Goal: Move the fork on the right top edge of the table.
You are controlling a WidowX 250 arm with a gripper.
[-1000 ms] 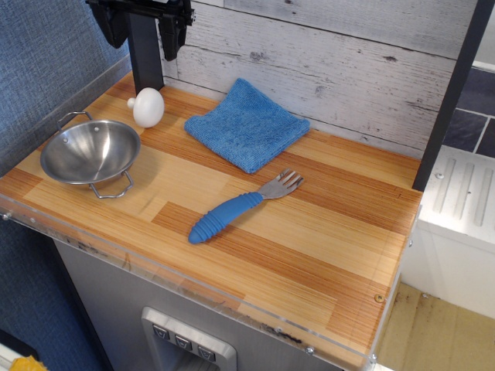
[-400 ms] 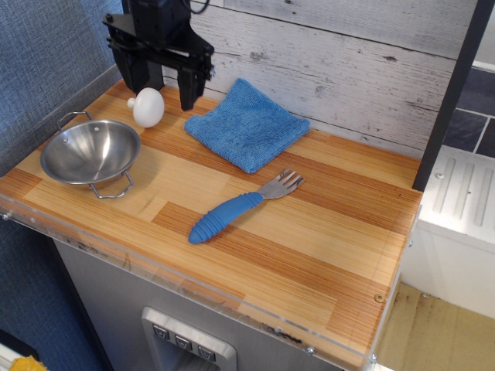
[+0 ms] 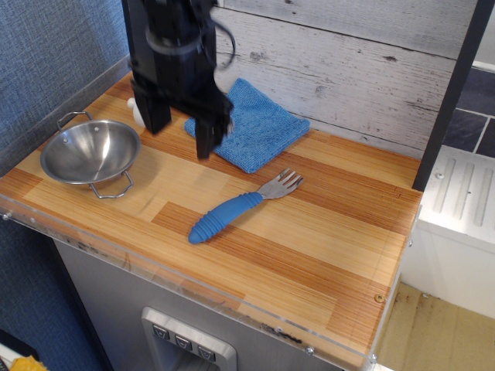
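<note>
Nearer the fork (image 3: 241, 206) now, spread fingers (image 3: 205, 137) have descended.

The black arm comes down from the top edge in the upper left of the frame. Its gripper (image 3: 182, 133) points downward, slightly blurred, the two fingers (image 3: 205, 137) spread apart with nothing between them.

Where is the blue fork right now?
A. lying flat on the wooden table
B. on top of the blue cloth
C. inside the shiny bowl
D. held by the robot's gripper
A: the fork lies flat on the table, away from the open gripper.
</note>
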